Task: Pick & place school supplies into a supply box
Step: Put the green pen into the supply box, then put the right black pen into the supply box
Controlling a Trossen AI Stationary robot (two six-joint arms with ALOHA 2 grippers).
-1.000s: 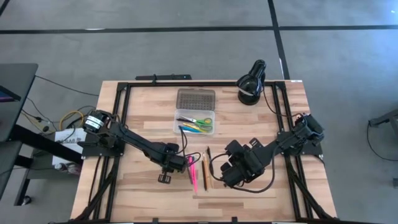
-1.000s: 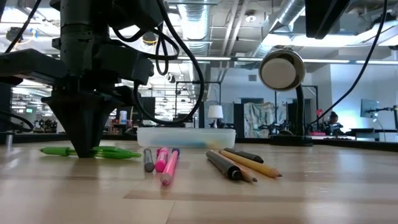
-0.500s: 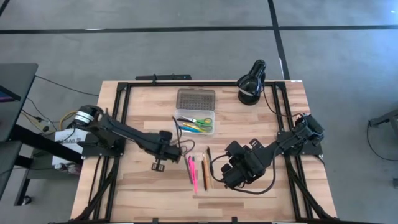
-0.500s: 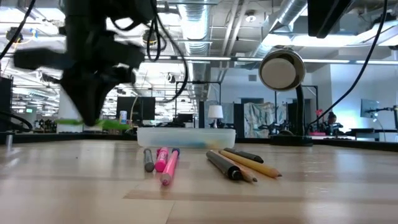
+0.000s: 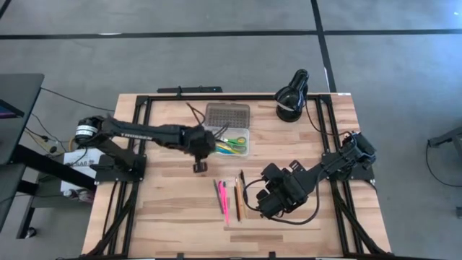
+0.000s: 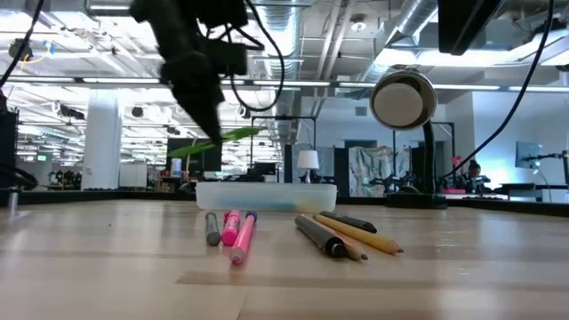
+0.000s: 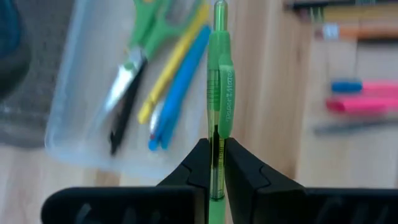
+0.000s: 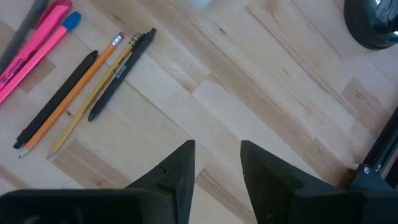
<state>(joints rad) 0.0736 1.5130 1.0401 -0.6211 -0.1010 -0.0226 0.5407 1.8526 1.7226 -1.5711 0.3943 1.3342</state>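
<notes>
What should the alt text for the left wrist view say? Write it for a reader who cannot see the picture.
The left gripper is shut on a green pen, held above the wooden table beside the clear supply box. In the box lie green-handled scissors, a yellow pen and a blue pen.

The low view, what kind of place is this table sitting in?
Probably a large open lab or workshop: exposed ceiling ducts, rows of strip lights, and monitors on desks behind the wooden table and desk lamp.
</notes>
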